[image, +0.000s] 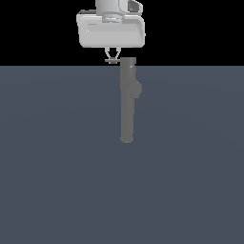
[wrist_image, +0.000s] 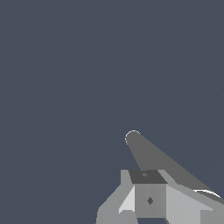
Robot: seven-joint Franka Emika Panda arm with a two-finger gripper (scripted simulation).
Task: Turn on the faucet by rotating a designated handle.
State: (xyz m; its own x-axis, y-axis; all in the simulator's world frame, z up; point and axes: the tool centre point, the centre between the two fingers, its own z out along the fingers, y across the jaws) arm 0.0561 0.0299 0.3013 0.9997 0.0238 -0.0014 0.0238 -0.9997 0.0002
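above a flat slate-blue counter [image: 57, 167], the single faucet [image: 127, 102] lies as one long matte gray column, a rounded end nearest the exterior camera and a darker cap-like end at the far edge, where the counter meets black background. one small bump sits on the column's side toward the exterior view's right. one thin light-gray handle [image: 112, 60] juts from the cap toward the exterior view's left, much slimmer than the column and hard to make out. the one white hand [image: 112, 55] hangs directly over that rod, its two fingertips set narrowly together around it; whether they touch it cannot be told. the arm is cut off at the frame's top. from the wrist view, the column [wrist_image: 153, 157] runs away from blocky gray finger parts that hide its cap end.
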